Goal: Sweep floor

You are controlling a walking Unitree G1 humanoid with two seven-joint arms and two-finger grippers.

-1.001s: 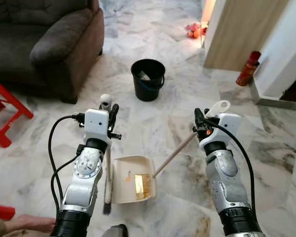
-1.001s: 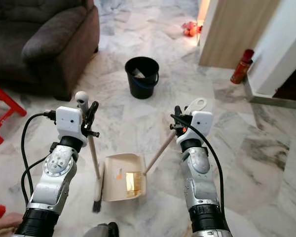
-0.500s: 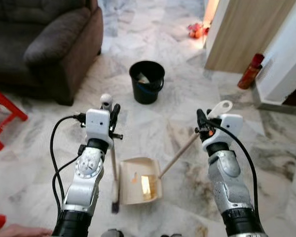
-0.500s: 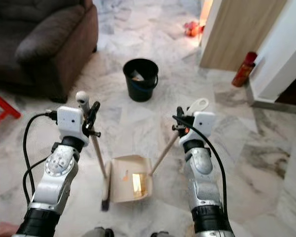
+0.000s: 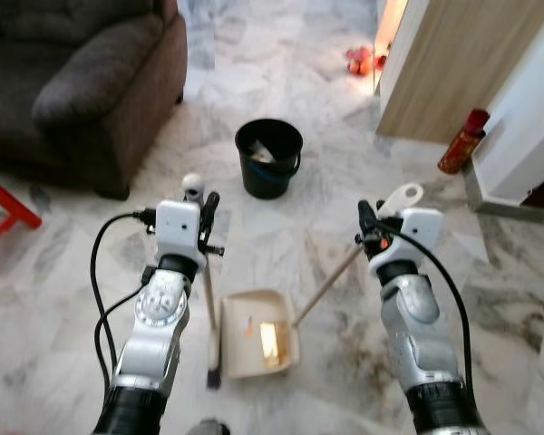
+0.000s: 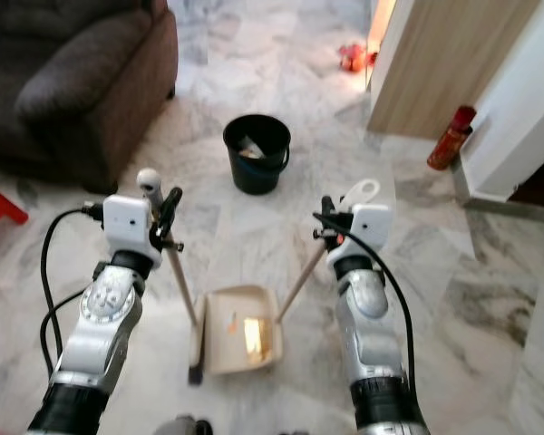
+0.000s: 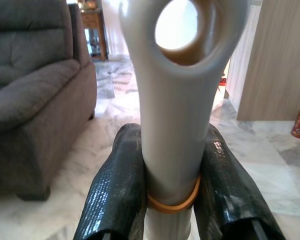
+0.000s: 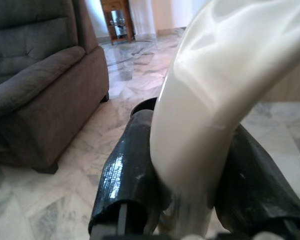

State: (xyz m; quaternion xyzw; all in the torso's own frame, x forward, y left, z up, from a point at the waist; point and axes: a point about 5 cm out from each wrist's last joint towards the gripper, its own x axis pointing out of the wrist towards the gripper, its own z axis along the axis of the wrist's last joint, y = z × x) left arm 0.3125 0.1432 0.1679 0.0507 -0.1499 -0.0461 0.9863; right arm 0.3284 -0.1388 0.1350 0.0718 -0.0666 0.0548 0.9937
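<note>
My left gripper [image 5: 204, 207] is shut on the top of a broom handle [image 7: 176, 100]. The broom [image 5: 211, 317] reaches down to the marble floor, its dark bristles beside a cream dustpan [image 5: 258, 333]. My right gripper [image 5: 367, 222] is shut on the dustpan's long handle [image 8: 215, 95], whose wooden shaft [image 5: 331, 285] slants down to the pan. The pan holds a small yellowish bit of litter. A black bucket [image 5: 268, 158] with some trash in it stands a little ahead of both grippers.
A dark brown sofa [image 5: 82, 82] fills the left. Red stool legs [image 5: 4, 213] show at the left edge. A wooden panel [image 5: 435, 63], a red bottle [image 5: 461, 141] and a white wall lie to the right. Small red items [image 5: 363, 59] sit far ahead.
The camera has moved forward, so the bucket looks nearer. The broom head stayed beside the dustpan's left edge. A person's foot at the bottom left is out of view now.
</note>
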